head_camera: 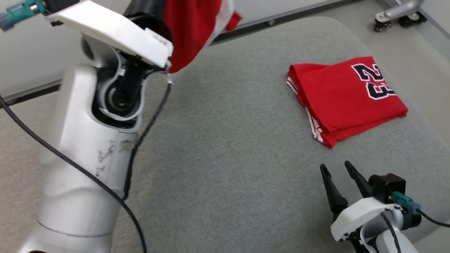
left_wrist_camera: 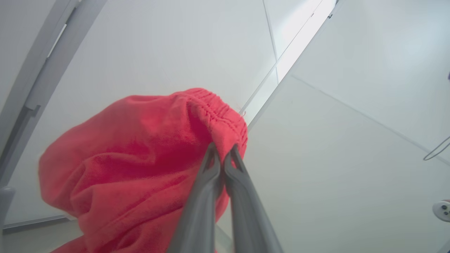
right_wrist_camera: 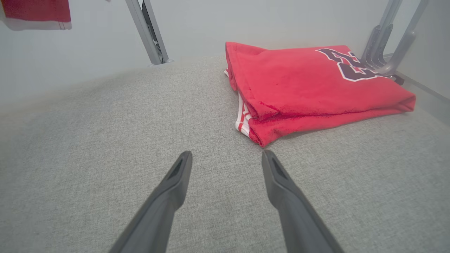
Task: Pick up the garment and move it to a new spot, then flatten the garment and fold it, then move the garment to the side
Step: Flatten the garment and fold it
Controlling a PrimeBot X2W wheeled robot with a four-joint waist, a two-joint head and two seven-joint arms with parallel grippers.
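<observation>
Garment in the grip: the held garment (left_wrist_camera: 140,158) is red and is carried in the air above the far left part of the grey cushion (head_camera: 228,168), without touching it.
Left gripper: the left gripper (left_wrist_camera: 222,149) is closed tightly on the gathered elastic waistband of the held garment, and cloth is pinched between the fingertips.
Direction of held garment: the waistband is kept at the fingertips, and the rest falls away from it in a loose bunch. In the head view a white stripe is seen along one edge. A long axis cannot be told, because the cloth is crumpled.
Right gripper: the right gripper (head_camera: 334,165) is spread open and nothing is held in it. Its fingers are kept low over the near right part of the cushion and are pointed toward the folded garment (head_camera: 344,102), near it but apart from it.
Folded garment: it is laid flat on the right part of the cushion. Its long axis runs left to right in the head view, the number 23 is at the right end, and striped edges are shown at the left and near sides.
Left forearm: the pale left forearm (head_camera: 84,151) is raised at the left, and a dark cable (head_camera: 147,123) hangs beside it.
</observation>
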